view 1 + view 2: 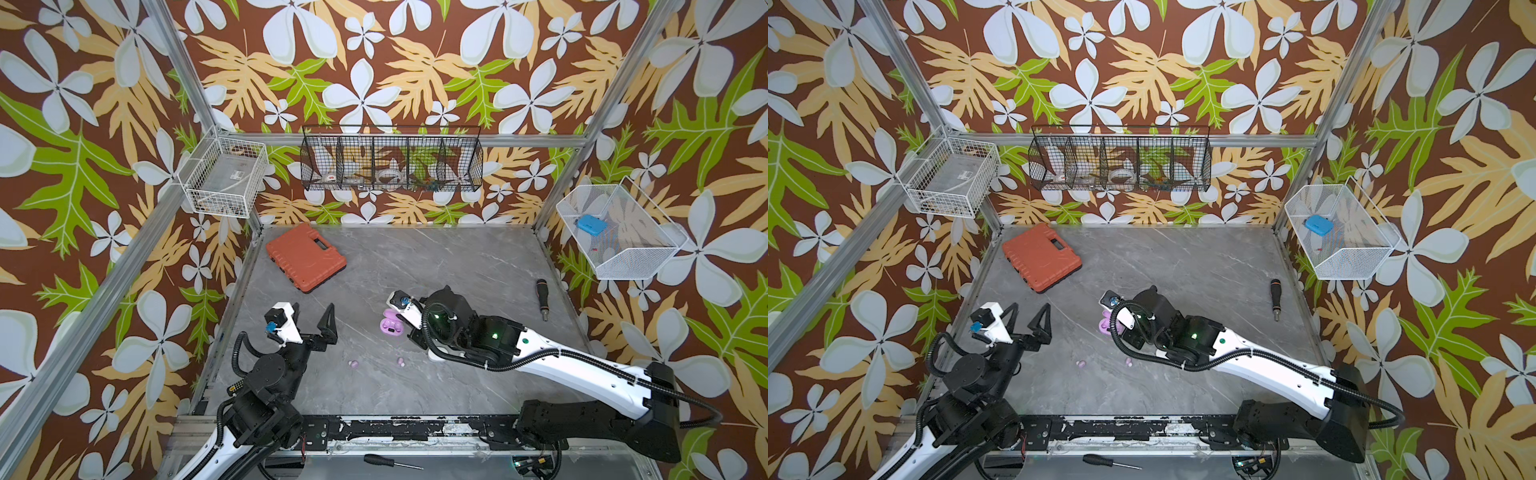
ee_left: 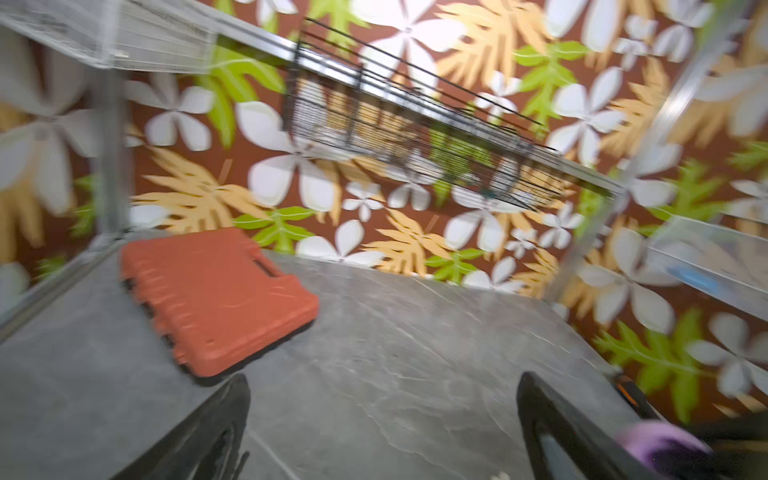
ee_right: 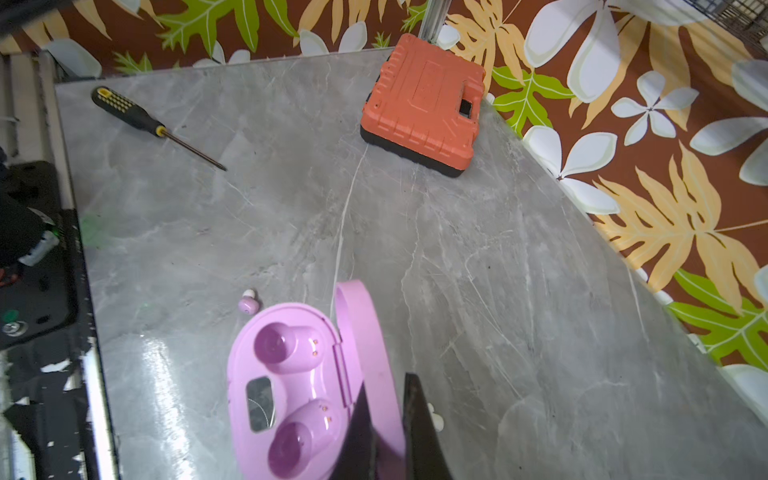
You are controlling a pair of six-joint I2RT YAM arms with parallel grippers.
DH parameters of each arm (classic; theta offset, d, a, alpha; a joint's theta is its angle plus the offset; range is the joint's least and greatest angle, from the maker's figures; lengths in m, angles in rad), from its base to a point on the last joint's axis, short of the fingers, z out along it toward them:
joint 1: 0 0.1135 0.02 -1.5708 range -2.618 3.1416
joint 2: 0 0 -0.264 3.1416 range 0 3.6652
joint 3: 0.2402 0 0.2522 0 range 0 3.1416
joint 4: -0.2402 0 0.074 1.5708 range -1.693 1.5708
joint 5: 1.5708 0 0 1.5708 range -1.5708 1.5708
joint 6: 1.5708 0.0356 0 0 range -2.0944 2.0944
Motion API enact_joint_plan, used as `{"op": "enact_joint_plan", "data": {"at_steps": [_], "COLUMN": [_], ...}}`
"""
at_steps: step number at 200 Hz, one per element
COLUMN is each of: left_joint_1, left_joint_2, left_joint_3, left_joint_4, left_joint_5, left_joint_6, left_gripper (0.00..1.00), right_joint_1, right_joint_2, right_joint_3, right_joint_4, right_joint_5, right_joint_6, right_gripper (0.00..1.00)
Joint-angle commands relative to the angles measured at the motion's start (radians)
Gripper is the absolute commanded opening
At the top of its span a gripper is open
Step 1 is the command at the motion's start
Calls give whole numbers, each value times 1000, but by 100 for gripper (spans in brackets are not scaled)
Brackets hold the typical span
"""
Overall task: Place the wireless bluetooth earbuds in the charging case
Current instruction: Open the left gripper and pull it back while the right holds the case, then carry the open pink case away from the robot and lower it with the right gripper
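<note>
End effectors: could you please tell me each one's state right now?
Left end effector: open, empty.
Right end effector: closed on the lid.

The back middle of the table [image 1: 436, 257] is lying bare, leaving a gripper plenty of room. The orange tool case [image 1: 306, 257] is taking up the back left corner and a screwdriver [image 1: 543, 297] is lying near the right edge. The right arm [image 1: 540, 361] is stretching across the front right, closing off the open charging case [image 1: 392, 326] from that side. One earbud [image 1: 353, 365] and another earbud [image 1: 400, 361] are sitting in front of it, bare tabletop around them
</note>
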Motion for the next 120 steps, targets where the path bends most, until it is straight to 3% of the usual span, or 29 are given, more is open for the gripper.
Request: {"op": "enact_joint_plan", "data": {"at_steps": [1,47,92,120], "left_joint_1": [2,1,1,1], "left_joint_2": [-1,-14,-30,-41], "left_joint_3": [6,-54,-80,-94], "left_joint_4": [-41,6,40,60], "left_joint_5": [-304,-385,-340,-314], "left_joint_6": [-56,29,58,76], "left_gripper": [100,100,100,100], "right_joint_1": [-11,-29,-96,-120], "right_joint_2": [72,268,394,456], "right_joint_3": [23,60,94,93], "right_joint_4": [69,140,226,278], "right_joint_5": [45,33,-100,-114], "right_joint_6": [-159,-282,-301,-319], "right_gripper": [0,0,0,0]}}
